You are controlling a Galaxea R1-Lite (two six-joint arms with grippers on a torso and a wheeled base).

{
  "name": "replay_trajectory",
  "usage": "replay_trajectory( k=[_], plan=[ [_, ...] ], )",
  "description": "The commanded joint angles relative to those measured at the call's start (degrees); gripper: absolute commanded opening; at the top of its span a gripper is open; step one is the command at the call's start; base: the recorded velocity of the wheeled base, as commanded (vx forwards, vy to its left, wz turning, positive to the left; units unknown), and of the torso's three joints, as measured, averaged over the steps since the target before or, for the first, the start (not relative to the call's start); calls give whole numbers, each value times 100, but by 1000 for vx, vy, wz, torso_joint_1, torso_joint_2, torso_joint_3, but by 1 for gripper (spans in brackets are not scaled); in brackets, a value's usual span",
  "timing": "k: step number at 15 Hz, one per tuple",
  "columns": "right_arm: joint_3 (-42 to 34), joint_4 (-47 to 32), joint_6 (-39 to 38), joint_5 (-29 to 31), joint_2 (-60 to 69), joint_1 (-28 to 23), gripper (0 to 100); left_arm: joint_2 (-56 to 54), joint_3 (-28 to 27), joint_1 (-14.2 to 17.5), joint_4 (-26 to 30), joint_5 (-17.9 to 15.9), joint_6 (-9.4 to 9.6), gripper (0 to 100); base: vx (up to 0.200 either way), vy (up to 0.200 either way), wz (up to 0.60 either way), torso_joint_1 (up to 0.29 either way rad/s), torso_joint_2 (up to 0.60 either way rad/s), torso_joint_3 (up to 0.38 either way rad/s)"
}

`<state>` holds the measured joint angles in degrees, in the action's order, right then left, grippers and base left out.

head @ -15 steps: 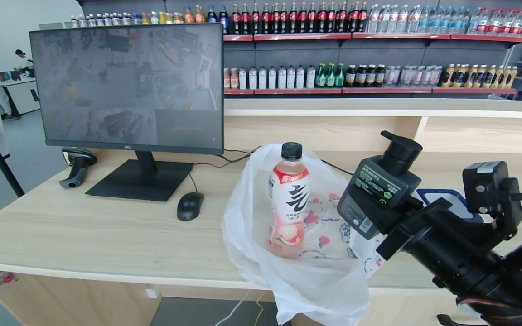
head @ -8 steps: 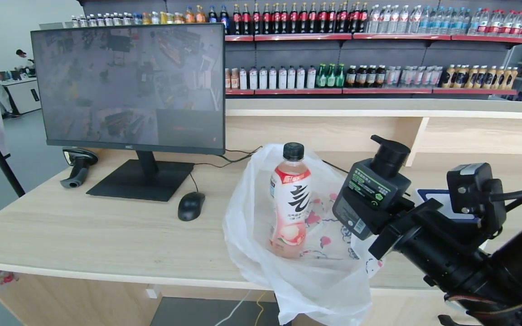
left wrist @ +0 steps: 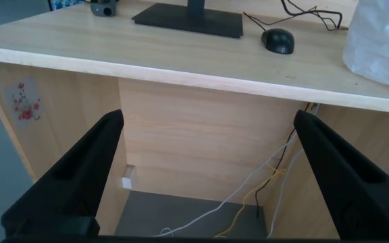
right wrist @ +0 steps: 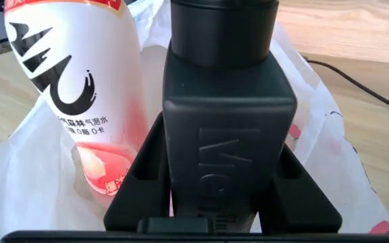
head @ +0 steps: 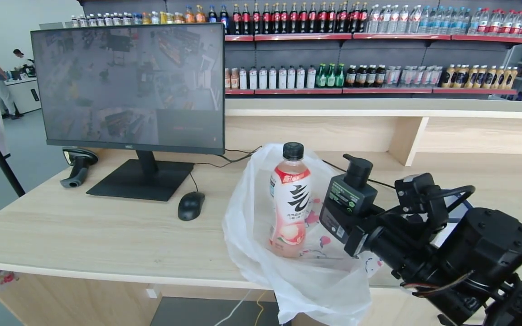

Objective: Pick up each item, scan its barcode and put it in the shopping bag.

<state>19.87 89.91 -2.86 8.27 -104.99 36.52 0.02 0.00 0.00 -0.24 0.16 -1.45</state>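
Right hand (head: 350,221) clamped on black pump bottle (head: 348,199), tilted over shopping bag (head: 252,217) | pink drink bottle (head: 289,199) upright inside bag on tabletop (head: 107,231) | left hand (left wrist: 208,125) spread wide, below tabletop edge

Black square pump bottle (head: 348,201) with a green label and a barcode on its side, tilted with the pump head uppermost, clamped at its lower end in the right gripper (right wrist: 216,192) over the open mouth of the shopping bag (head: 261,258). Thin white plastic with red-and-blue print, slumped open at the front edge of the counter (head: 107,235) and spilling over it. Inside, upright: clear drink bottle (head: 289,203) of pink liquid, black cap, white-and-red label, just beside the pump bottle.
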Motion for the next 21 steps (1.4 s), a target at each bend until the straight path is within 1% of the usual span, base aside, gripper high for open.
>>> replay_trajectory(
  k=[1,7,16,21],
  plan=[
    [368,9,23,0,-365,-110,0,6,0,0,-2,2,-4,100,0,0,0,0,0,0],
    [483,9,269,0,-804,-471,0,6,0,9,-2,2,-13,100,0,0,0,0,0,0],
    [395,9,366,8,-954,-471,0,6,0,9,-2,2,-13,100,0,0,0,0,0,0],
    [149,9,366,8,-954,-471,0,6,0,9,-2,2,-13,100,0,0,0,0,0,0]
  ],
)
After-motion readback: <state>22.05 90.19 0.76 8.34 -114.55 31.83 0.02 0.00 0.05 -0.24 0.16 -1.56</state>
